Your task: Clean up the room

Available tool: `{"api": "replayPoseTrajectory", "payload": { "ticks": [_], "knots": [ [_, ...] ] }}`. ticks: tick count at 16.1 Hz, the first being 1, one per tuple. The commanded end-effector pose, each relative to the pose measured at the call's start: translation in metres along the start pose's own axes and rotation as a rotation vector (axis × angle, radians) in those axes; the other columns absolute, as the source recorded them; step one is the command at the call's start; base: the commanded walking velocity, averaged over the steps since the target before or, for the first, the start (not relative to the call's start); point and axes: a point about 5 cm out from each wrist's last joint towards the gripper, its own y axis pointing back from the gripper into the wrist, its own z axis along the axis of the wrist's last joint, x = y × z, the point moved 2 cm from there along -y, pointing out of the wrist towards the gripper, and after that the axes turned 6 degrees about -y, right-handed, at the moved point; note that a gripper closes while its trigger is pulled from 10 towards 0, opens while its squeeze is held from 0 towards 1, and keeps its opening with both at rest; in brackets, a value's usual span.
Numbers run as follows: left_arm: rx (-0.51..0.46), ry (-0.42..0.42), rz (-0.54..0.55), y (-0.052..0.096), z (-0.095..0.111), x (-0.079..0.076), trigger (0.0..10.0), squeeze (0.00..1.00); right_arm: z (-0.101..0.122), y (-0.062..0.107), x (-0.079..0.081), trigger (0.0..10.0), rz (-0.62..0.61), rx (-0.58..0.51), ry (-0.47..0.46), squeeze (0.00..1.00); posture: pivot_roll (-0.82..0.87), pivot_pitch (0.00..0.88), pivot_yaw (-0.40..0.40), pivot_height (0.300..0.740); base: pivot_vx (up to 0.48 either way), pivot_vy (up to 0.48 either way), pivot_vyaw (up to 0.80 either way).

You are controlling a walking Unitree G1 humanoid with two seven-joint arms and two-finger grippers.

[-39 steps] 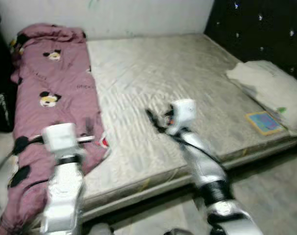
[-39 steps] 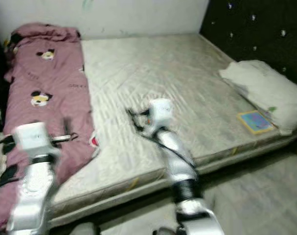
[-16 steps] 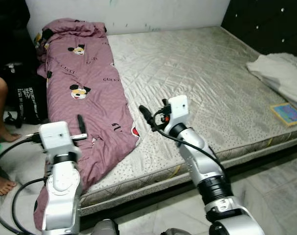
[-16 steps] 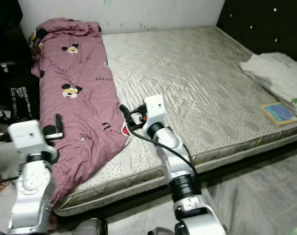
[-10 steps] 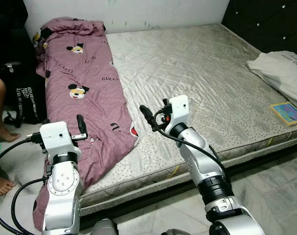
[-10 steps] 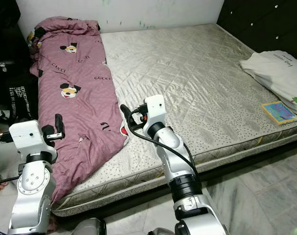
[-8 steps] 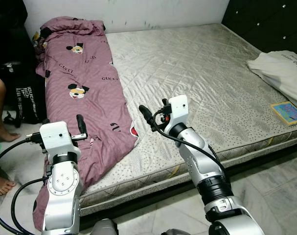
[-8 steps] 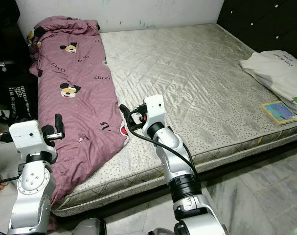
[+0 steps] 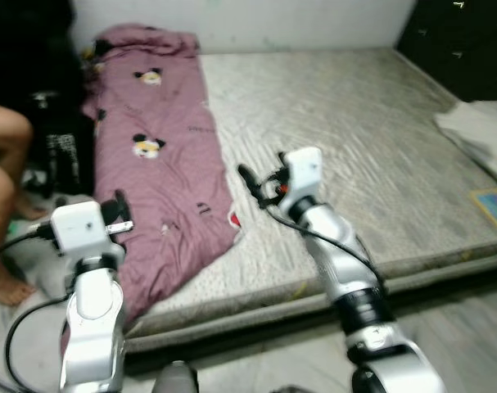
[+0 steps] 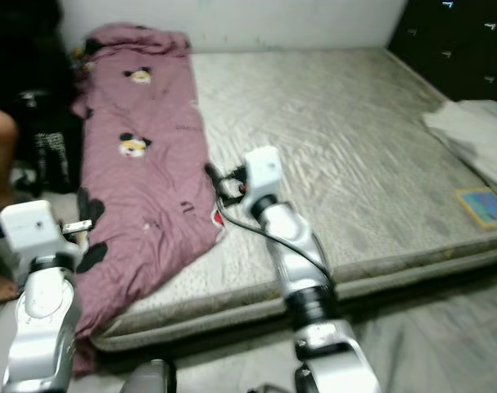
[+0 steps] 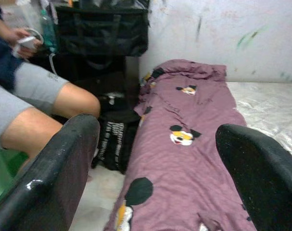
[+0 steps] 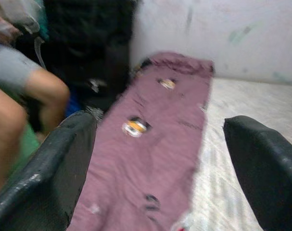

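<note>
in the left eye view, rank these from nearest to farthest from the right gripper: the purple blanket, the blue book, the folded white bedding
1. Purple blanket, just to the left of the right gripper.
2. Blue book, at the mattress's right edge.
3. Folded white bedding, far right, a little beyond the book; these two are nearly level.

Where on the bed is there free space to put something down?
The mattress is bare between the purple blanket on its left side and the white pillow and small book at its right edge. Both open grippers hover near the blanket's lower end.
</note>
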Motion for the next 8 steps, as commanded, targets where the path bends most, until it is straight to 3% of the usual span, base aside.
{"api": "replayPoseTrajectory", "payload": {
  "ticks": [1,2,8],
  "knots": [
    [-0.021,0.001,0.001,0.0000,0.0050,-0.0030,10.0,0.00,0.0046,0.0031,-0.0118,10.0,-0.038,-0.010,0.019,0.00,0.01,0.000,-0.047,0.740,0.000,0.000,0.00],
    [-0.020,0.004,0.003,-0.0001,0.0048,-0.0025,10.0,0.00,0.0051,0.0031,-0.0118,10.0,-0.037,-0.012,0.029,0.00,0.01,0.000,-0.047,0.740,0.000,0.000,0.00],
    [-0.020,0.012,-0.027,-0.0003,0.0045,-0.0059,10.0,0.00,0.0060,0.0023,-0.0109,10.0,-0.032,-0.013,0.066,0.00,0.00,0.000,-0.047,0.740,0.000,0.000,0.80]
  ]
}}
